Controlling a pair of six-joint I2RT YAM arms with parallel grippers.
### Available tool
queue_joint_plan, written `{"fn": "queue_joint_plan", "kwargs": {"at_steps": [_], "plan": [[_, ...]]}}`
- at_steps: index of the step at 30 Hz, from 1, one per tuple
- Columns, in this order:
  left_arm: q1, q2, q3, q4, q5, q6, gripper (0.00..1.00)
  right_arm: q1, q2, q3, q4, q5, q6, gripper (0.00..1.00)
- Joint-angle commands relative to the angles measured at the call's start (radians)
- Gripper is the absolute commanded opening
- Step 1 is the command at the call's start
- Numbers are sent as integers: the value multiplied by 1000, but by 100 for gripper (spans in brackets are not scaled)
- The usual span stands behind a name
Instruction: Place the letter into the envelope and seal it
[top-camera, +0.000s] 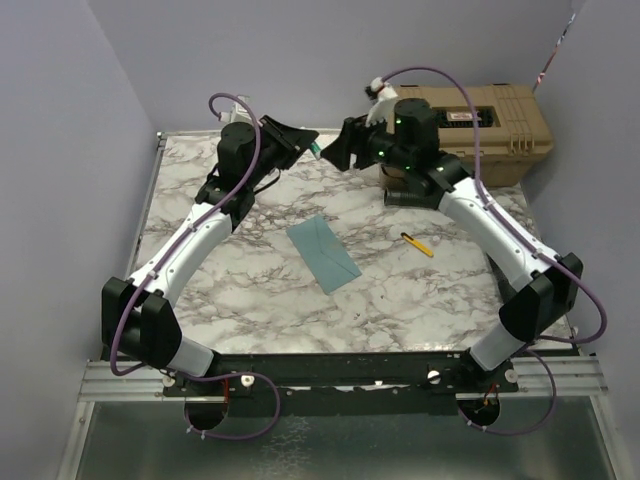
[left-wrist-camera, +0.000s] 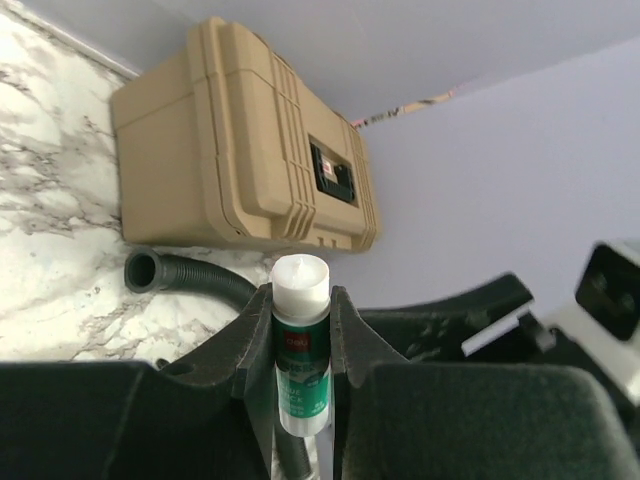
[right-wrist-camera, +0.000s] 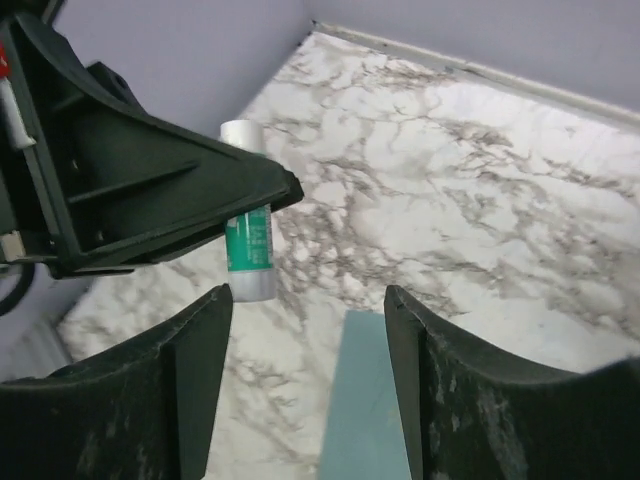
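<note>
My left gripper (left-wrist-camera: 301, 300) is clamped on a green-and-white glue stick (left-wrist-camera: 300, 370), its white end jutting past the fingertips, held high over the far side of the table (top-camera: 400, 290). My right gripper (right-wrist-camera: 307, 300) faces it close by, jaws wide and empty. The envelope (top-camera: 323, 253) lies flat mid-table below both. No letter shows, so I judge it is inside. Sealing is in hand: next my right gripper must close on the glue stick's end and pull off its cap.
</note>
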Motion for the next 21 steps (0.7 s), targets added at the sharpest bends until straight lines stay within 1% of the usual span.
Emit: {"fn": "queue_joint_plan", "kwargs": {"at_steps": [1,5,7,12,16,19,21], "plan": [[29,-13,19,122,191,107,0,-83,-116,-64,82,-304,401,67],[41,-7,30,267,366,131,0,-108,-189,-244,396,-440,657,72],[42,-9,34,329,432,135,0,-119,-180,-263,468,-467,745,72],[41,-14,58,428,551,123,0,-151,-154,-276,569,-504,919,70],[40,-28,55,470,581,104,0,-152,-140,-286,647,-542,935,64],[40,-31,54,491,588,83,0,-152,-129,-329,835,-605,988,57],[40,-29,51,505,584,66,0,-152,-114,-349,953,-645,1029,48]]}}
